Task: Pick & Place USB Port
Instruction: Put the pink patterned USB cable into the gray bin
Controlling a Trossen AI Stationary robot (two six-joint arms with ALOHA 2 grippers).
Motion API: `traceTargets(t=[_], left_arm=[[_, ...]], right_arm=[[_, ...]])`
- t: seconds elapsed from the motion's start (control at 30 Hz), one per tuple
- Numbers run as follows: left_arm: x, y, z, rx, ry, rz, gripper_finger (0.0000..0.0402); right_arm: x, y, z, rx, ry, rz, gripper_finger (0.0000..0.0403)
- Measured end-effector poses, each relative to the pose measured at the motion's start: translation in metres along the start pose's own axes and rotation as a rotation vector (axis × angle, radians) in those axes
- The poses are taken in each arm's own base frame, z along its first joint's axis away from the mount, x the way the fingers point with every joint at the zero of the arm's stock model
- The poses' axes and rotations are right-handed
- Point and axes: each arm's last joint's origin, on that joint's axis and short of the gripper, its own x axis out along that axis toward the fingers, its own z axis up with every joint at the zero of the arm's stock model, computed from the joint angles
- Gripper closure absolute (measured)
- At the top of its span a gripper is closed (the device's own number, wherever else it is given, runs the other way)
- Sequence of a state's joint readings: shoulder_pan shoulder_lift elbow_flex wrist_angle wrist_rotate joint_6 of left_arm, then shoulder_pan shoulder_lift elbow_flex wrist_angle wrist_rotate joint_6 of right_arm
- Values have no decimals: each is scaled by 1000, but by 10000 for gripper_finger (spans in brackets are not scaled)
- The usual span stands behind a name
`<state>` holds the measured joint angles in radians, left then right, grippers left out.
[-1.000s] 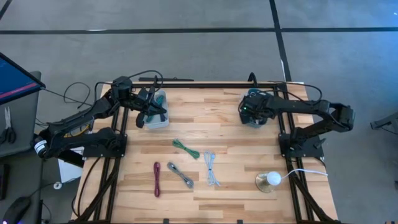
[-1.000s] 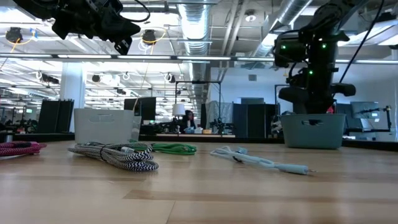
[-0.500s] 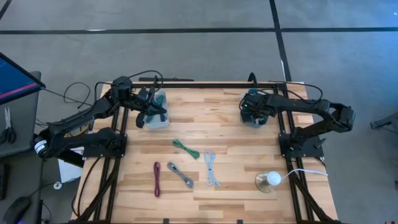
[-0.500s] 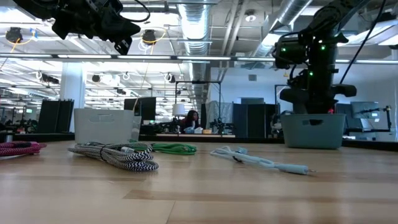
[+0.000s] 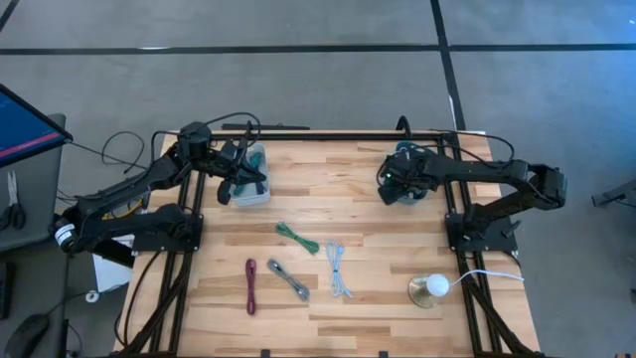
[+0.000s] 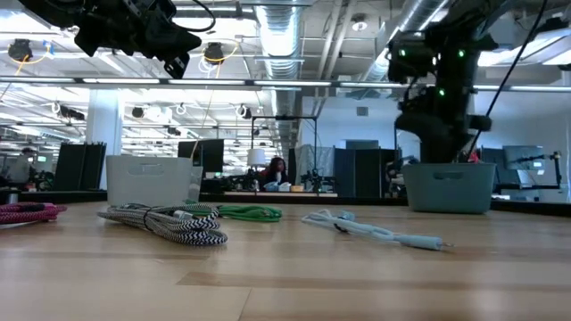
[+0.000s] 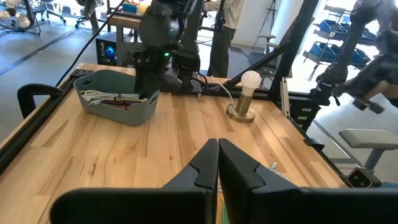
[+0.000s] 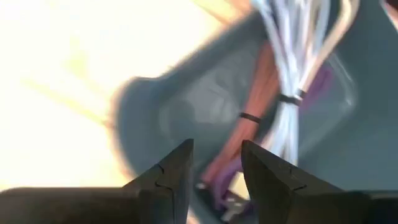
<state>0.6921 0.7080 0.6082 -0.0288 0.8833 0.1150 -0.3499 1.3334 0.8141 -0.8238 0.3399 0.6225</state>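
Right wrist view: right gripper (image 8: 214, 180) fingers parted, empty, above grey bin (image 8: 186, 106) holding bundled white cable (image 8: 292, 81) and orange cable (image 8: 249, 130); left gripper (image 7: 217, 171) fingers together, empty.

Right arm reaches in from the table's right edge toward the far right part of the table, elbow bent, right gripper (image 5: 395, 182) raised off the tabletop and pointing down, its two fingers (image 8: 166, 177) parted with a clear gap between them. Left arm extends from the left edge to the far left part, left gripper (image 5: 241, 176) hanging above the table, fingers (image 7: 200, 169) pressed together, tips touching.
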Motion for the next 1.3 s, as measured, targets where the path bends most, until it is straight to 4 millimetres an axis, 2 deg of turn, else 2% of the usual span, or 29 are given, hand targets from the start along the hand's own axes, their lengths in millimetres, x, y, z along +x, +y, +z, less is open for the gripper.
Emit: traceTargets(t=[0.37,0.57,0.7,0.83,1.03,1.17,1.3], left_arm=[[0,0,0,-1,0,0,390],[0,0,0,-92,1,0,390],[0,-4,-4,-69,31,-13,390],[-6,-18,-8,-50,83,-35,390],[-25,-53,-5,-13,101,24,396],[-39,-74,-7,-49,95,10,396],[-45,-85,-11,-116,125,-7,396]], right_arm=[[-56,51,5,-167,-183,218,291],[-80,81,-5,-383,-348,369,292],[-88,91,-16,-510,-421,365,292],[-93,96,-25,-540,-455,339,292],[-98,101,-36,-582,-462,361,292],[-100,102,-39,-579,-498,320,292],[-101,102,-39,-575,-512,304,292]])
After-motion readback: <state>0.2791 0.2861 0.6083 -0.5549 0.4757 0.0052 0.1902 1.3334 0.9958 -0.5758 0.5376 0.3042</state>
